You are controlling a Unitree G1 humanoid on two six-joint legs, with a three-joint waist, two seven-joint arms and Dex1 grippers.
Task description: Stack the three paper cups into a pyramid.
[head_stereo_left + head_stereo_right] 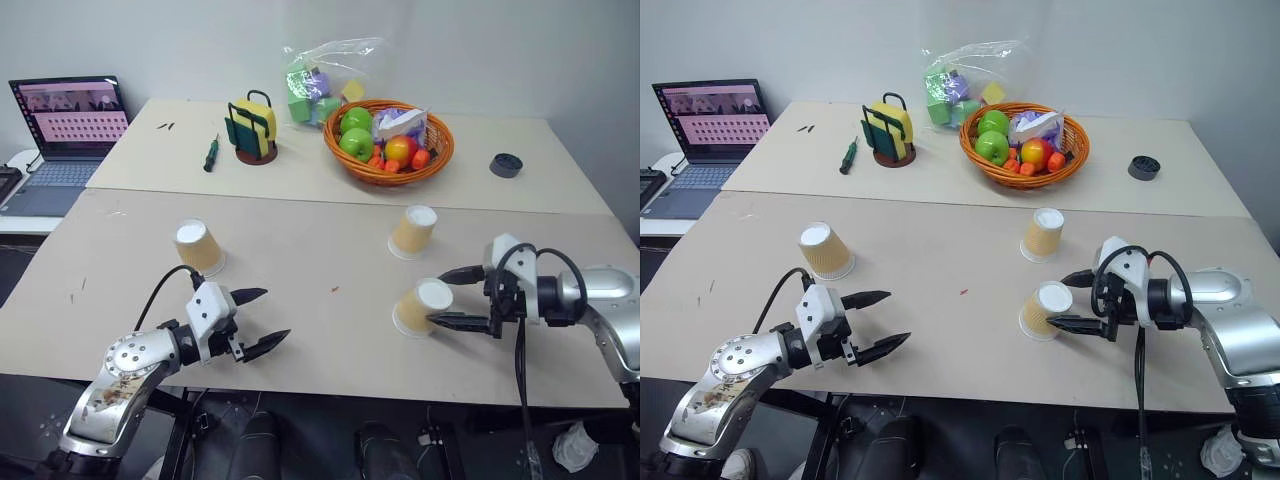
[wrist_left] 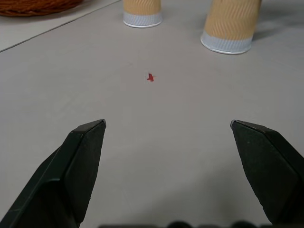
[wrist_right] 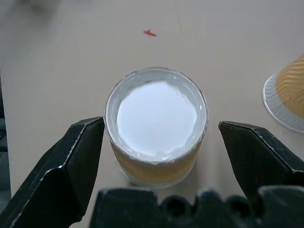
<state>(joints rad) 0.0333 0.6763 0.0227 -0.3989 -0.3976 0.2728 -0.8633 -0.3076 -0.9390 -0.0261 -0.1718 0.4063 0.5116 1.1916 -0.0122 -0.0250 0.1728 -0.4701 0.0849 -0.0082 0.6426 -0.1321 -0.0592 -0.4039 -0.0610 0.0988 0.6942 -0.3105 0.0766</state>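
The right tool point(image 1: 452, 298) is wide open around one small tan paper cup point(image 1: 419, 306), upside down on the pale surface point(image 1: 300, 250). The left tool point(image 1: 262, 319) is open, holding nothing. A hard squeeze could crush or tip it.

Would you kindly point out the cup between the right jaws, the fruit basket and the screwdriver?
cup point(image 3: 156, 111): right wrist view, on its white upturned bottom.
fruit basket point(image 1: 345, 164): left eye view, on its woven front rim.
screwdriver point(image 1: 211, 153): left eye view, on its green handle.
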